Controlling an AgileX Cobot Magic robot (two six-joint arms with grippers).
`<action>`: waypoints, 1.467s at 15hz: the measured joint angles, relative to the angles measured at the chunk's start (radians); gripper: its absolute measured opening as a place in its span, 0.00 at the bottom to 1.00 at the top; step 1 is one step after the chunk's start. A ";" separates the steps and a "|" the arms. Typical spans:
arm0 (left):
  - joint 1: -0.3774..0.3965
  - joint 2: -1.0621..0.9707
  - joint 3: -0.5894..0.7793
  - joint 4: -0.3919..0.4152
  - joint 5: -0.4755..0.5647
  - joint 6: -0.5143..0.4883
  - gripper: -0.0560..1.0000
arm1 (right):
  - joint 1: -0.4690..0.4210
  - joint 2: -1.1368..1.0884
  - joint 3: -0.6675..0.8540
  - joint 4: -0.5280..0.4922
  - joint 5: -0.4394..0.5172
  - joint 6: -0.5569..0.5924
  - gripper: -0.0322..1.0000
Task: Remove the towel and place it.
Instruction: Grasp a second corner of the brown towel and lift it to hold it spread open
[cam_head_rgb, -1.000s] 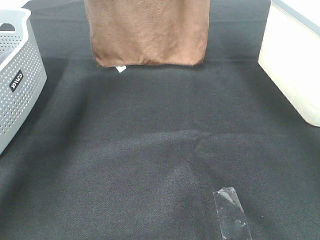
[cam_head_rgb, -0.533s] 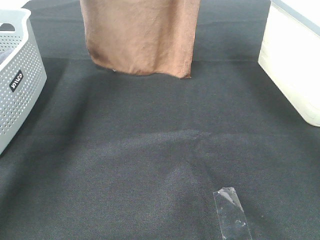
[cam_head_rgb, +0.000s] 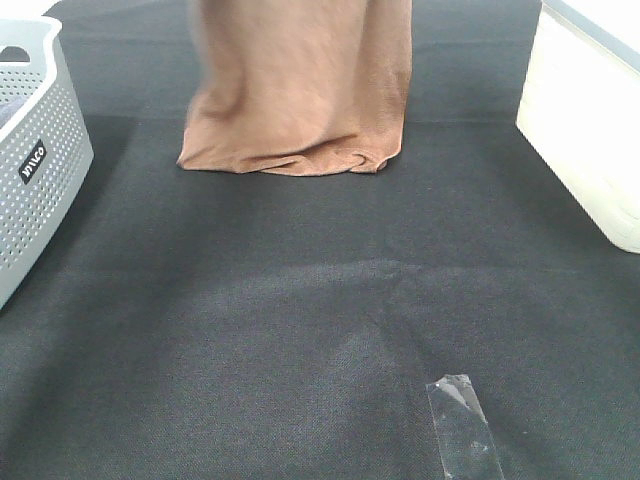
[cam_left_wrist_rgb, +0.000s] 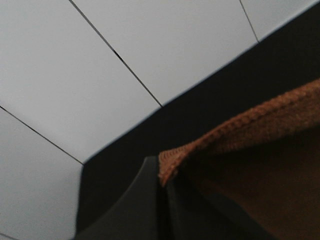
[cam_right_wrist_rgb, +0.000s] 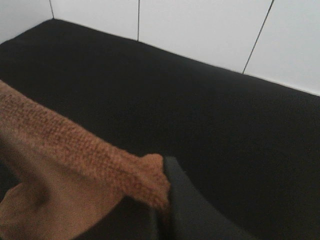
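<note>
The reddish-brown towel (cam_head_rgb: 300, 90) hangs down from above the frame at the back middle of the black table cloth (cam_head_rgb: 320, 300). Its lower edge is bunched on the cloth. Neither gripper shows in the exterior high view. In the left wrist view my left gripper (cam_left_wrist_rgb: 162, 187) is shut on a hemmed corner of the towel (cam_left_wrist_rgb: 250, 150). In the right wrist view my right gripper (cam_right_wrist_rgb: 162, 200) is shut on the other top corner of the towel (cam_right_wrist_rgb: 75, 150). The white tag is hidden.
A grey perforated basket (cam_head_rgb: 35, 150) stands at the left edge. A cream bin (cam_head_rgb: 590, 120) stands at the right edge. A clear plastic strip (cam_head_rgb: 462, 425) lies near the front. White tiled wall lies behind the table.
The towel has come down. Its lower edge hung free a second ago and now rests bunched on the black cloth, a little nearer the front.
</note>
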 joint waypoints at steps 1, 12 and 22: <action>0.000 0.000 0.000 0.000 0.000 0.000 0.05 | 0.000 0.000 0.000 0.000 0.000 0.000 0.03; -0.008 -0.188 0.091 -0.381 0.489 -0.135 0.05 | -0.002 -0.166 0.049 0.134 0.536 -0.064 0.03; -0.019 -0.938 1.226 -0.612 0.470 -0.130 0.05 | 0.011 -0.751 0.865 0.281 0.530 -0.050 0.03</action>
